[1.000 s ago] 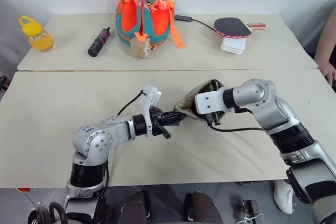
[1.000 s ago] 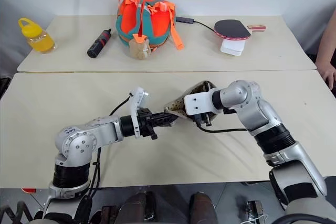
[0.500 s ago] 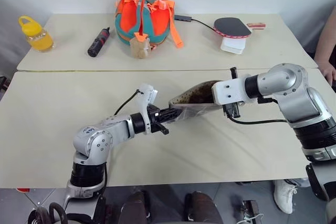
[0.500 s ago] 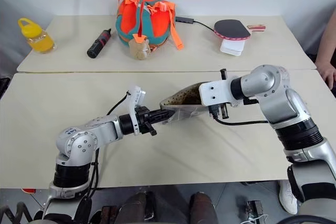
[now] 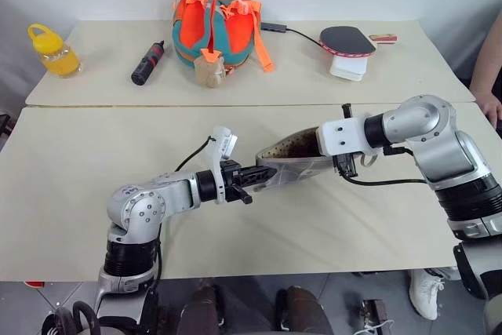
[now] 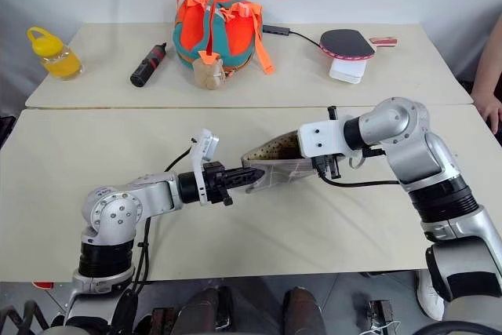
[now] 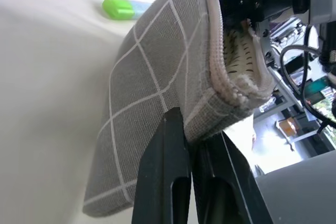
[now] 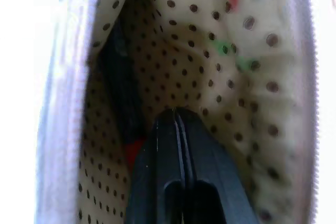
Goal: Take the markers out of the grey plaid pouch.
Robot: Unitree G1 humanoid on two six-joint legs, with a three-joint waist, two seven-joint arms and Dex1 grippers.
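The grey plaid pouch hangs just above the near table, stretched between both grippers with its mouth upward. My left gripper is shut on the pouch's left corner, its fingers pinching the checked fabric. My right gripper is at the pouch's right end. Its shut fingers reach inside against the dotted lining. A dark marker with a red end lies in the pouch beside those fingers. A light green marker lies on the table beyond the pouch.
On the far table stand an orange-and-teal bag, a black-and-red cylinder, a yellow bottle, a table tennis paddle and a white box. A person's hand rests at the right edge.
My right gripper has drawn away to the right, and the bunched pouch has been pulled out long between the two grippers. The left gripper keeps its hold on the corner.
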